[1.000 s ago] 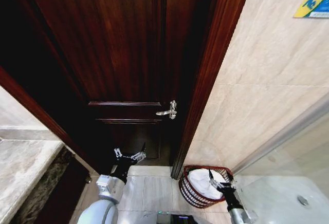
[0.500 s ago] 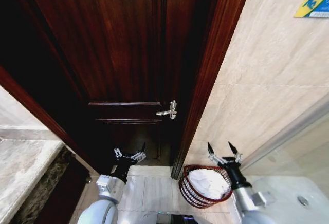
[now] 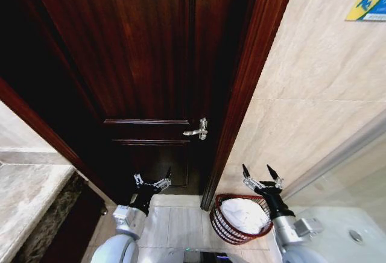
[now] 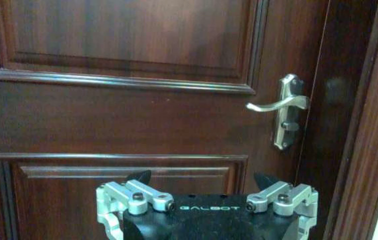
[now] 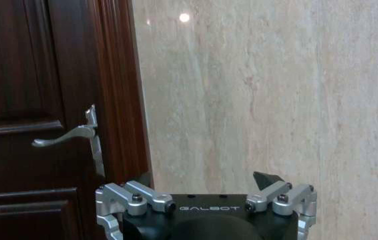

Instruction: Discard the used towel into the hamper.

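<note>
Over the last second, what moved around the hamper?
The right hand, open, rose from above the hamper to higher up, facing the wall, leaving the white towel inside. The hamper, the door handle and the open left hand by the door stayed put.

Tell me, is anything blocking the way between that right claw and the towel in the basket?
Nothing visible does. The white towel already lies inside the hamper, whose top is open. The right claw is held open well above the hamper, facing the wall. The left claw waits open by the door.
</note>
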Motion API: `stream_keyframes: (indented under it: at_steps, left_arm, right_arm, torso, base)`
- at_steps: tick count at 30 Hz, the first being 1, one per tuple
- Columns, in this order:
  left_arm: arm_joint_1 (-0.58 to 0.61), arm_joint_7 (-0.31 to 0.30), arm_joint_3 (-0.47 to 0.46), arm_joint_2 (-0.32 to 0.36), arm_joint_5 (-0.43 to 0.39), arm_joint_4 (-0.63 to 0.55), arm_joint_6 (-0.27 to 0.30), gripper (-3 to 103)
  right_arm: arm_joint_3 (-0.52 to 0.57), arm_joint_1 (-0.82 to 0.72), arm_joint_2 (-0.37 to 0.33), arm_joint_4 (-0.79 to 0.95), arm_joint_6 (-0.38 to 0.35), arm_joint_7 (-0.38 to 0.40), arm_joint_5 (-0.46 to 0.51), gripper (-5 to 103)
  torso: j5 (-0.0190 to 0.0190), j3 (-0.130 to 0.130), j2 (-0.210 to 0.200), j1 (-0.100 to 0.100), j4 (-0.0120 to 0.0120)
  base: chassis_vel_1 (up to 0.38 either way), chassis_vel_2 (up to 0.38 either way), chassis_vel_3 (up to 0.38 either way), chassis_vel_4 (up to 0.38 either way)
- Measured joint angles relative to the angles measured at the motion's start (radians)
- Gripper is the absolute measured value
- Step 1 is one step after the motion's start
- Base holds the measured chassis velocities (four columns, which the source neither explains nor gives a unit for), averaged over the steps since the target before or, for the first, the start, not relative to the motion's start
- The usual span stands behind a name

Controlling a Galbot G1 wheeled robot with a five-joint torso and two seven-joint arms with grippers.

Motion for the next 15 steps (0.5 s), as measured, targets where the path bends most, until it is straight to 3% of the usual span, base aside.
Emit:
stream_keyframes:
  at_steps: [15]
  left_arm:
    - [0.000,0.000,0.000,0.000,0.000,0.000,0.000,100]
  right_arm:
    - [0.009,0.002,-0.005,0.001,0.007,0.002,0.023,100]
  torso:
    - [-0.0001,0.000,0.000,0.000,0.0000]
  base:
    - [0.000,0.000,0.000,0.000]
